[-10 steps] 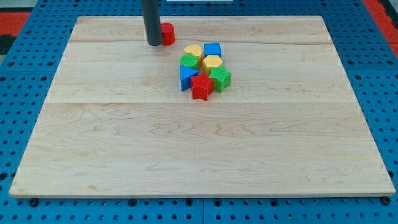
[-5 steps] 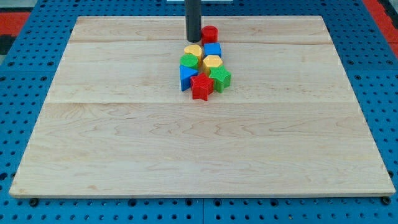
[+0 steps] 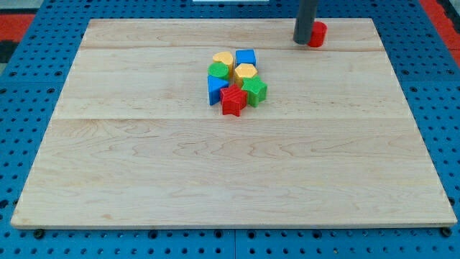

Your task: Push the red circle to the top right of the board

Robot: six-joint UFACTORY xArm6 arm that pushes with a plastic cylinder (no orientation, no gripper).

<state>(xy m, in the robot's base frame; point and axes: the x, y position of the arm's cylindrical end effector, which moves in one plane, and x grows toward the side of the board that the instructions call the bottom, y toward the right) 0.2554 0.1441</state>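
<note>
The red circle [image 3: 318,34] sits near the board's top edge, right of centre. My tip [image 3: 302,41] stands right against the red circle's left side, and the rod hides part of it. A cluster of blocks lies at the board's upper middle: a yellow block [image 3: 223,59], a blue cube [image 3: 246,57], a green block [image 3: 219,70], a second yellow block [image 3: 245,73], a blue block [image 3: 215,88], a green block [image 3: 255,91] and a red star [image 3: 233,101].
The wooden board [image 3: 230,165] lies on a blue pegboard surface [image 3: 21,86]. The board's top right corner [image 3: 370,21] is to the right of the red circle.
My tip has moved right along the board's top edge, pushing the red circle from left of the cluster, past it, to right of centre. The cluster has not moved.
</note>
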